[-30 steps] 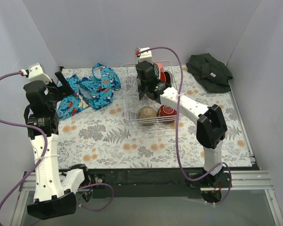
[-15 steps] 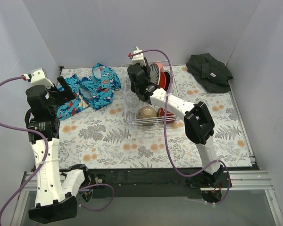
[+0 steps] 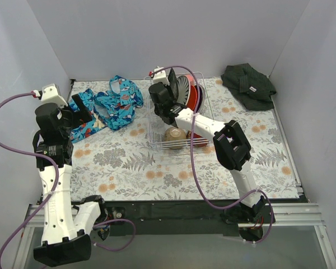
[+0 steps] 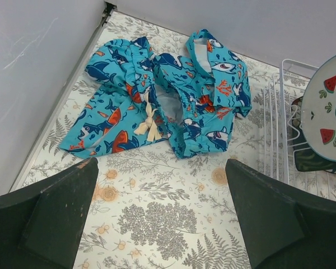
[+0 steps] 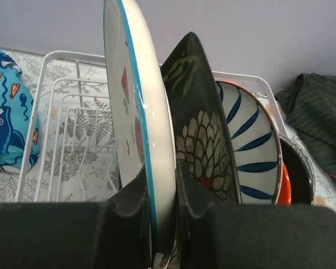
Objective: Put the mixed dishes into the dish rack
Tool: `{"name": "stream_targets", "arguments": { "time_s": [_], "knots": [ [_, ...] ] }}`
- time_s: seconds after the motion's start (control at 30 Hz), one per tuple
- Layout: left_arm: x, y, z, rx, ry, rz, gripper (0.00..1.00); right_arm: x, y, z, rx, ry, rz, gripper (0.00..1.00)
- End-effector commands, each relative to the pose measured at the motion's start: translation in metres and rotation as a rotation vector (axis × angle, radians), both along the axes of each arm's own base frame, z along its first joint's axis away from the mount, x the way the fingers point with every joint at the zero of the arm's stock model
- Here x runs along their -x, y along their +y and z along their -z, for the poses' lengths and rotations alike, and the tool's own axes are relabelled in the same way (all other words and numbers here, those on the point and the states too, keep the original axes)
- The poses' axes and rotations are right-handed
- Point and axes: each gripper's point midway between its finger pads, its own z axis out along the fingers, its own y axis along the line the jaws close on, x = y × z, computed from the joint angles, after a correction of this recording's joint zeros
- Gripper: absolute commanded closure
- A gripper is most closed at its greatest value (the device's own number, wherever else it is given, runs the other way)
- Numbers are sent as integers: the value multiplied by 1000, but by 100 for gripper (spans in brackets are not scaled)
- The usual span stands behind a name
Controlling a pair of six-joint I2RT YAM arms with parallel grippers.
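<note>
1. Dish rack [image 3: 151,120]: sits toward 12 o'clock on the table [image 3: 129,162].
2. Watermelon-print white plate [image 5: 137,112]: held upright over the rack, my right gripper [image 5: 161,185] clamped on its rim. Dark square plate [image 5: 199,129] stands just beside it at 3 o'clock.
3. Cream bowl [image 3: 175,134]: lies at the rack's 6 o'clock end.
4. Left gripper [image 4: 161,165]: my fingers are spread wide, holding nothing, at 9 o'clock.

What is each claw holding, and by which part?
Right claw pinches the watermelon plate by its rim. Left claw is open, holding nothing.
</note>
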Motion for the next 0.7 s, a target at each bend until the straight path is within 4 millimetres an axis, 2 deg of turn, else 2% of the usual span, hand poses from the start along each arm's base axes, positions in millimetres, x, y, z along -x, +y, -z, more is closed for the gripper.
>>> {"name": "stream_targets", "arguments": {
  "time_s": [0.0, 0.07, 0.2, 0.33, 0.37, 0.4, 0.43, 0.47, 0.53, 0.57, 0.63, 0.67],
  "knots": [
    [3, -7, 2, 13, -5, 29, 2, 0, 13, -39, -133, -93, -21, 82],
    [1, -9, 4, 19, -3, 37, 2, 1, 16, -35, -128, -81, -40, 68],
    [0, -11, 7, 29, -1, 44, 2, 6, 20, -44, -142, -78, -69, 56],
    [-2, -15, 8, 48, -7, 67, 2, 15, 22, -61, -183, -67, -100, 39],
    [-2, -17, 8, 52, -9, 72, 2, 19, 21, -74, -205, -73, -118, 33],
    [-3, -18, 7, 56, -11, 79, 2, 23, 20, -76, -202, -62, -128, 24],
    [-4, -19, 7, 56, -16, 85, 2, 26, 19, -82, -206, -62, -138, 5],
    [-4, -20, 7, 58, -17, 91, 2, 30, 15, -97, -216, -76, -151, 2],
    [-6, -22, 10, 58, -17, 105, 2, 35, 9, -114, -227, -93, -149, 2],
    [-7, -25, 11, 60, -16, 121, 2, 39, 3, -130, -229, -114, -163, 2],
    [-10, -27, 16, 57, -15, 142, 2, 42, -6, -140, -196, -120, -192, 2],
    [-12, -29, 18, 45, -12, 163, 2, 48, -14, -158, -197, -142, -215, 2]
  ]
}}
